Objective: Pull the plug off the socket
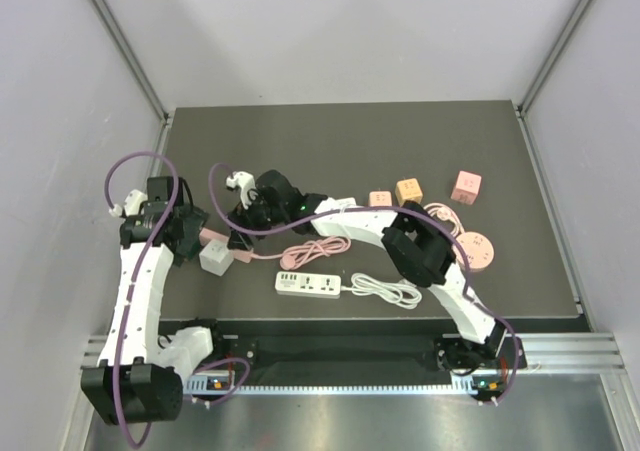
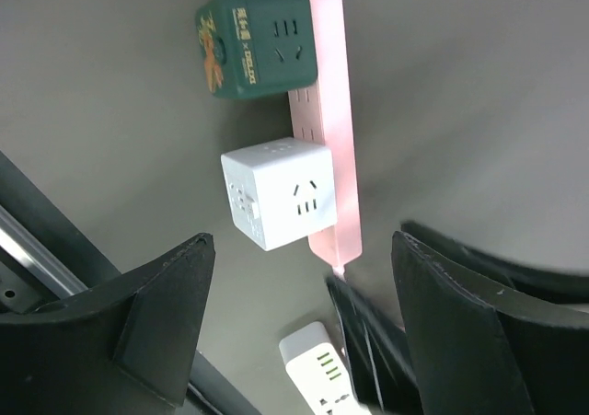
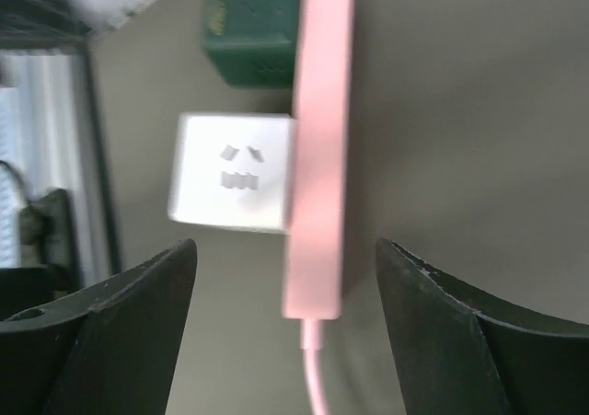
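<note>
A pink power strip lies on the dark table with a green cube plug and a white cube plug stuck in its side. In the top view the white cube sits at the left front. My left gripper is open and empty, hovering above the strip's far end, by the green cube. My right gripper is open and empty, with its jaws standing either side of the strip's cable end and above it. The right wrist view also shows the white cube, the green cube and the pink cable.
A white power strip with a coiled white cable lies near the front edge. A pink cable coil lies mid-table. Pink and orange cube adapters and a round pink reel sit to the right.
</note>
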Robot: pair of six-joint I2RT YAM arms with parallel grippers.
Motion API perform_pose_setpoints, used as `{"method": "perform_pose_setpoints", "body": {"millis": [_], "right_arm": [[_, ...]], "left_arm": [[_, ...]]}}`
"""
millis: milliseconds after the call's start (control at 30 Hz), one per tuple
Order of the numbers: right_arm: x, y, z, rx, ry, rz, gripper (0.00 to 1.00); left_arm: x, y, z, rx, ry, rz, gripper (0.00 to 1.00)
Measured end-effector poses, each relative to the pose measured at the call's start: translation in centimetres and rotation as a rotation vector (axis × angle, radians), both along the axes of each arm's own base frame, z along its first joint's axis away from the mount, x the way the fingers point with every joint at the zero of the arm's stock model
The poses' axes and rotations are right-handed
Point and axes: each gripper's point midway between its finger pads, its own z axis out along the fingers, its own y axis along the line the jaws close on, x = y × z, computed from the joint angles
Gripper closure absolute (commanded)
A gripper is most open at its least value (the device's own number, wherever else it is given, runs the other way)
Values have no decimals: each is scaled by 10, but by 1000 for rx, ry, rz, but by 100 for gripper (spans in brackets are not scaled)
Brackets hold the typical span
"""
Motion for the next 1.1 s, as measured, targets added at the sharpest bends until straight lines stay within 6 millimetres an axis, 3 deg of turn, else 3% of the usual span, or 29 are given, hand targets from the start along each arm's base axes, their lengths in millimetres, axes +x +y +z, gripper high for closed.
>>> {"method": "perform_pose_setpoints", "body": {"millis": [200, 367, 467, 533, 567, 667, 867, 1100], "right_arm": [[7, -9, -60, -142, 4, -39, 25], [6, -9, -69, -149, 1, -25, 40], [-1, -6, -74, -145, 17, -7, 59], [-6, -2, -75, -138, 29, 6, 66], [-10, 0, -77, -139, 30, 11, 77], [-11, 4, -77, -127, 38, 5, 100], [-10, 4, -77, -39, 177, -23, 100], [-6, -23, -73, 109, 464, 4, 100]], "left_arm": [[-2, -4, -3, -17, 13, -19, 17], [-4, -3, -3, -10, 21, -21, 16], [-4, -2, -3, -5, 23, -18, 16], [-4, -2, -4, -6, 27, -18, 15], [-3, -2, -5, -6, 29, -18, 14], [-3, -4, -9, -13, 47, -29, 8], [-3, -12, -16, -32, 78, -110, 5], [1, -23, -20, -65, 89, -195, 3]]}}
